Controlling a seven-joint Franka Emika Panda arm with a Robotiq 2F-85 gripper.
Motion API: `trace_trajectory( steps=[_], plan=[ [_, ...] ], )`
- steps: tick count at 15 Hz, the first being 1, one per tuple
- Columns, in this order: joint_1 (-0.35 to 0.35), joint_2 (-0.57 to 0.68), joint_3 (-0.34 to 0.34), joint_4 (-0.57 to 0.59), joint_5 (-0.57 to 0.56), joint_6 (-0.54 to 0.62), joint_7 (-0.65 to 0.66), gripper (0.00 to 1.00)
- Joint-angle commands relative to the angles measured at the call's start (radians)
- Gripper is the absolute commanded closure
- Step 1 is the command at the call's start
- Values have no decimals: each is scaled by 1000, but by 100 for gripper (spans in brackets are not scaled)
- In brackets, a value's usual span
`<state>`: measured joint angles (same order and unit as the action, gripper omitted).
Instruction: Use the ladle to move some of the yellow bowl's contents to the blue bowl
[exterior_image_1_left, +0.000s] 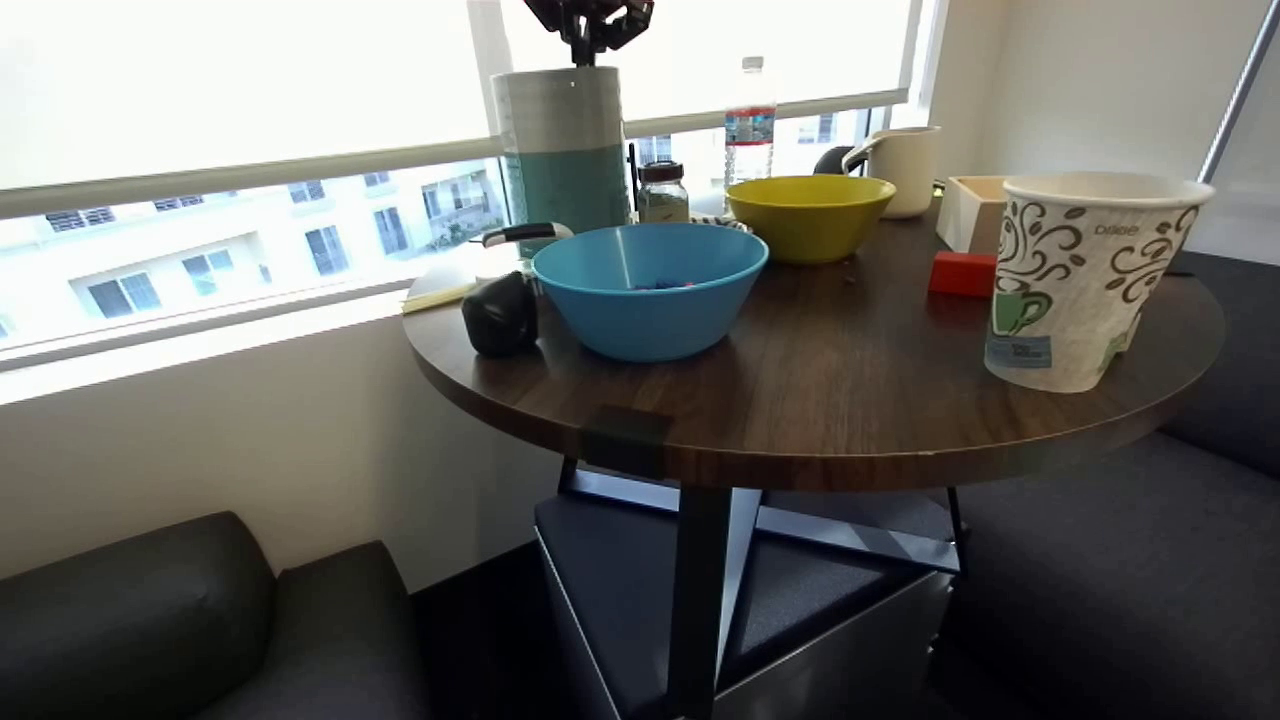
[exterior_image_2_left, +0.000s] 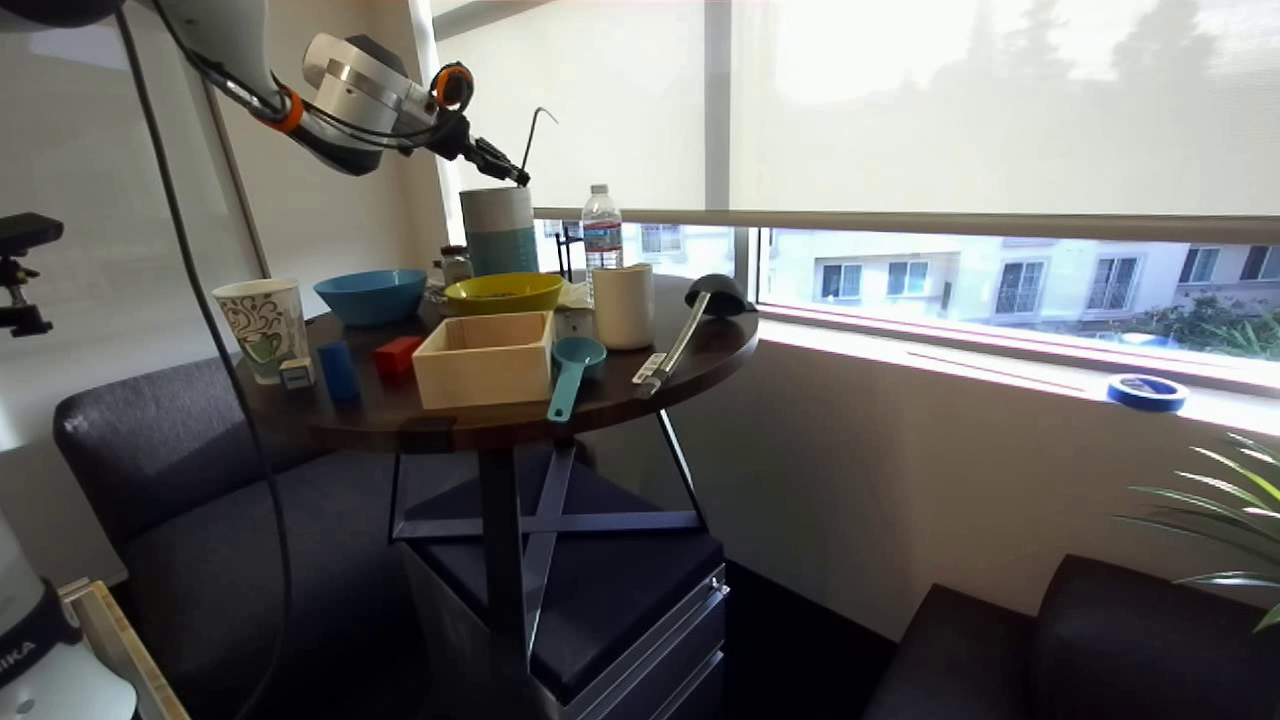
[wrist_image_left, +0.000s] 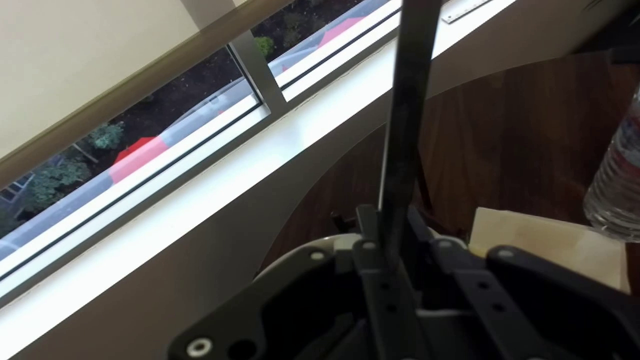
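The black two-finger gripper (exterior_image_2_left: 524, 180) is clamped on what looks like the grey metal ladle (wrist_image_left: 406, 125), its long thin handle near upright over the tall white-and-teal cylindrical canister (exterior_image_2_left: 500, 232); the cup is hidden, probably inside, so lifting or lowering should follow that axis

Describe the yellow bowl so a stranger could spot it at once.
Go to the round dark wooden table by the window. In both exterior views, look between the blue bowl and the cream pitcher: there sits the yellow bowl. Its mustard colour sets it apart from the blue bowl, and its wide, low shape from the tall pitcher.
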<state>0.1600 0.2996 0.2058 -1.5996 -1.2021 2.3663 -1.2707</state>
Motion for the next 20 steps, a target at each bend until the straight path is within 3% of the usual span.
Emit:
trace_trajectory(
  steps=[1, 8, 13, 20],
  plan=[
    [8, 0, -8, -5, 30, 41, -29, 53],
    [21, -46, -13, -8, -4, 59, -13, 3],
    [5, -182, 4, -72, 92, 90, -11, 0],
    [26, -419, 14, -268, 568, 184, -117, 0]
  ],
)
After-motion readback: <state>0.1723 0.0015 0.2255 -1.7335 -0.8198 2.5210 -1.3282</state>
